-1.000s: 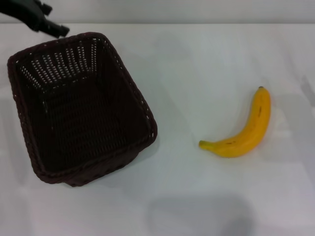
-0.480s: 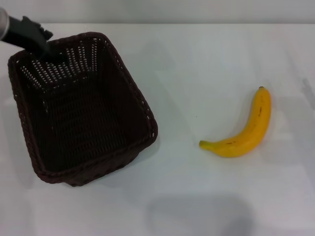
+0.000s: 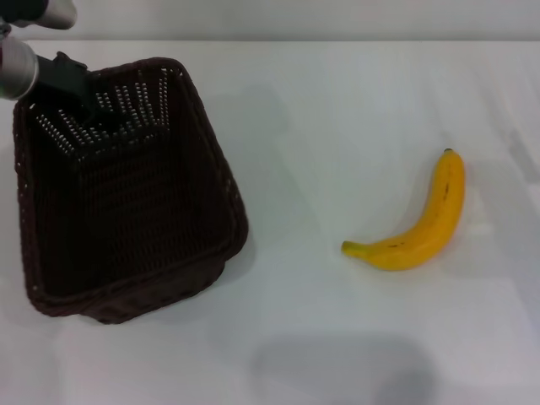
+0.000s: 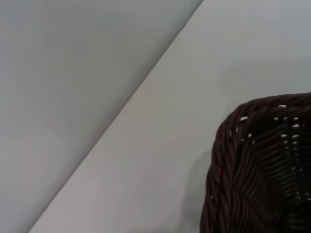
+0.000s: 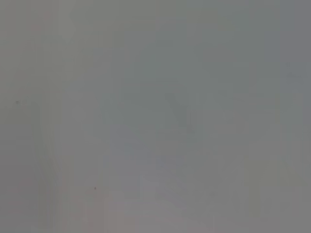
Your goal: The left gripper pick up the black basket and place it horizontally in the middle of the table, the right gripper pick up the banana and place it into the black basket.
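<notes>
The black basket [image 3: 126, 202] stands on the left of the white table [image 3: 337, 110], its long side running away from me and its near end turned slightly right. My left gripper [image 3: 82, 94] is at the basket's far rim, near the far left corner, starting to close on the rim. One corner of the basket also shows in the left wrist view [image 4: 262, 165]. The yellow banana [image 3: 418, 228] lies alone on the right of the table, dark tip pointing away. My right gripper is out of view; the right wrist view shows only a blank grey surface.
The table's far edge [image 3: 295, 40] meets a grey wall. White tabletop lies between the basket and the banana and along the front. The left wrist view shows the table [image 4: 160, 145] and the wall behind it.
My left gripper came down from behind the basket onto its far rim. The basket has since swung, its near end moving left.
</notes>
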Motion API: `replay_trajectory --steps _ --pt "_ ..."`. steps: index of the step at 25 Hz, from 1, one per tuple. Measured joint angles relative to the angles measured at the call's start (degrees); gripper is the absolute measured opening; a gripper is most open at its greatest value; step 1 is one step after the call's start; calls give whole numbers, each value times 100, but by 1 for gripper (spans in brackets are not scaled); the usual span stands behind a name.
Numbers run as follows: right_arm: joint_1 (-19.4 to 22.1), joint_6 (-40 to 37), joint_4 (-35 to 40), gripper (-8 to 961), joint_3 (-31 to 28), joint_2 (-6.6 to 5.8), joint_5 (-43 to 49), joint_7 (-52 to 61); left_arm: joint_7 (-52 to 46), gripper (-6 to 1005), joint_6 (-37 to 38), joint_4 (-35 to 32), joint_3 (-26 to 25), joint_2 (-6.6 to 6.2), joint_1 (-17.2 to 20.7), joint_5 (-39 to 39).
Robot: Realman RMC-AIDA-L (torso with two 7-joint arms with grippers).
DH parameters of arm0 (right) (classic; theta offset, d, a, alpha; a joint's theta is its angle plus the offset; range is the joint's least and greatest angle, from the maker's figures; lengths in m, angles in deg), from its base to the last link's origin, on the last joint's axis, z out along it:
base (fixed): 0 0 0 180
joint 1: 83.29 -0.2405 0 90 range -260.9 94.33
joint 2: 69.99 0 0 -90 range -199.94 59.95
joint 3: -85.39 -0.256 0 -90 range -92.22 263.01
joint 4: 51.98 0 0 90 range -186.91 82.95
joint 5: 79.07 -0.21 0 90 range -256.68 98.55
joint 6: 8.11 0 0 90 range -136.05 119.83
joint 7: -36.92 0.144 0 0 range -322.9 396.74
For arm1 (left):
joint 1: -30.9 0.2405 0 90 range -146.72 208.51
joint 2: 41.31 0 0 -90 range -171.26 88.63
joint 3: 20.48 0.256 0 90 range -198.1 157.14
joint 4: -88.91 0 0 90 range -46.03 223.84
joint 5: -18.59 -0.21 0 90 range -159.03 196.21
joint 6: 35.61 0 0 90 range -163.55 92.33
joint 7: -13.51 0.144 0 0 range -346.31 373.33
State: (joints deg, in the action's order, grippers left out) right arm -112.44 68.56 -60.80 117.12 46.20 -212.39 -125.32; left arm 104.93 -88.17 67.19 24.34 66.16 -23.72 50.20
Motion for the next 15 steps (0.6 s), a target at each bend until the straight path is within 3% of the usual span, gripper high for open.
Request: replay_trajectory --steps 7,15 --pt "-3 -1 2 840 8 0 0 9 -311 623 110 -42 15 86 45 -72" --pt "20 -1 4 841 9 0 -1 9 -1403 593 -810 -433 21 -34 68 -220"
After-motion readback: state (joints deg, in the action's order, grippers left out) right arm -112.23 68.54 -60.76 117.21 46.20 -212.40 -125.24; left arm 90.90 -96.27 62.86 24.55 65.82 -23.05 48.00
